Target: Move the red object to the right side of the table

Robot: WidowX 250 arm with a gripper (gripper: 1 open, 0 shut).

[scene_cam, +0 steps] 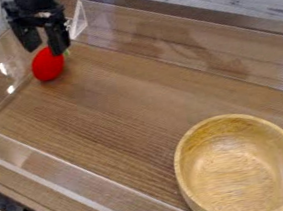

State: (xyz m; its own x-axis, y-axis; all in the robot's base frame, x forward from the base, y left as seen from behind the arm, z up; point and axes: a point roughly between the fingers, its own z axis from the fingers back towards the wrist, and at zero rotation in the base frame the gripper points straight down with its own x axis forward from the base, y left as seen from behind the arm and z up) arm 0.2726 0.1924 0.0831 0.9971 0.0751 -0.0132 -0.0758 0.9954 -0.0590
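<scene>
Camera view, my claw (pixel 39 38) in the upper left of the frame, pointing down, jaws spread wide and holding nothing, the red object (pixel 49 64) just beneath it on the desk (pixel 129 99) (green tip hidden), wooden bowl (pixel 243 168) at lower right.

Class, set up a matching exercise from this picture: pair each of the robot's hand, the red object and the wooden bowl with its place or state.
Things:
1. hand
2. red object
3. wooden bowl

Descriptions:
A. empty, near the bottom right corner
B. lying on the table at the far left
C. open, just above the red toy

Pairs: 1-C, 2-B, 3-A
</scene>
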